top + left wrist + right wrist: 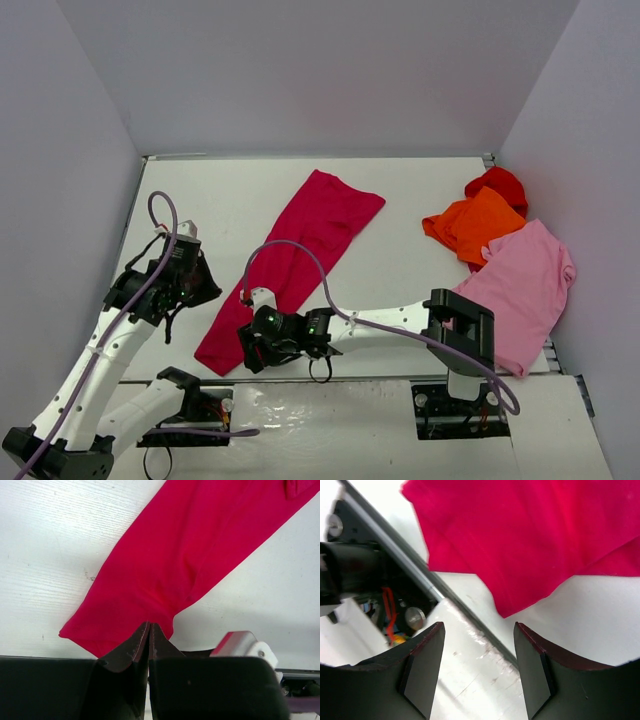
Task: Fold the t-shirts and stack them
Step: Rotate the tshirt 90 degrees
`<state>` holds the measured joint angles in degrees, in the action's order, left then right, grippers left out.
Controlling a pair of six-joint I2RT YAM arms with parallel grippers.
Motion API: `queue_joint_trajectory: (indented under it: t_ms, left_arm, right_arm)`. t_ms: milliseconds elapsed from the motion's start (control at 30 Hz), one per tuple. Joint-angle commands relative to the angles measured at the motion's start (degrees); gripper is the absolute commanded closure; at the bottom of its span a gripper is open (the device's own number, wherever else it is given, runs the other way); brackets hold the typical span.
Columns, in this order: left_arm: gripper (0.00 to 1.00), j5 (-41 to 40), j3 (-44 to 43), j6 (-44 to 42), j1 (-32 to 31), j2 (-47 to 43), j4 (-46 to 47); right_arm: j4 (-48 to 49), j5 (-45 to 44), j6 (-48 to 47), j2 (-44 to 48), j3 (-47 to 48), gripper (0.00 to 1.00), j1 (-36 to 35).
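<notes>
The large crimson t-shirt [300, 250] lies as a long folded strip, running diagonally from near the table's back edge to the near edge. It also shows in the left wrist view [190, 550] and the right wrist view [530, 535]. My left gripper [203, 284] is shut and empty just left of the strip's near end; in the left wrist view [150, 626] its tips meet over the cloth's edge. My right gripper [248, 350] is open and empty at the strip's near corner, over the table's front edge [479, 647]. The orange [475, 225], bright red [497, 185] and light pink [520, 285] t-shirts lie at the right.
The table's front metal edge [465, 612] runs under my right gripper, with wiring and a mount below it. Grey walls enclose the table on three sides. The right arm's purple cable [300, 250] loops over the crimson strip.
</notes>
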<state>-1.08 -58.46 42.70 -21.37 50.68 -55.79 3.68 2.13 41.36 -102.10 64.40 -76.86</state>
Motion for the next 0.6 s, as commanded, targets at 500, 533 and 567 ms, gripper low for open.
queue_joint_trajectory:
  t_ms: [500, 533, 567]
  left_arm:
    - [1.00, 0.57, 0.99, 0.65, 0.27, -1.09, -0.69]
    - [1.00, 0.45, 1.13, 0.68, 0.27, -1.21, -0.73]
    - [1.00, 0.34, 1.28, 0.68, 0.27, -1.28, -0.77]
  right_arm:
    - [5.02, -3.78, 0.26, -5.96, 1.54, 0.89, 1.09]
    - [5.07, -3.62, 0.21, -6.14, 1.91, 0.90, 1.10]
    - [5.11, -3.54, 0.21, -6.31, 2.21, 0.90, 1.10]
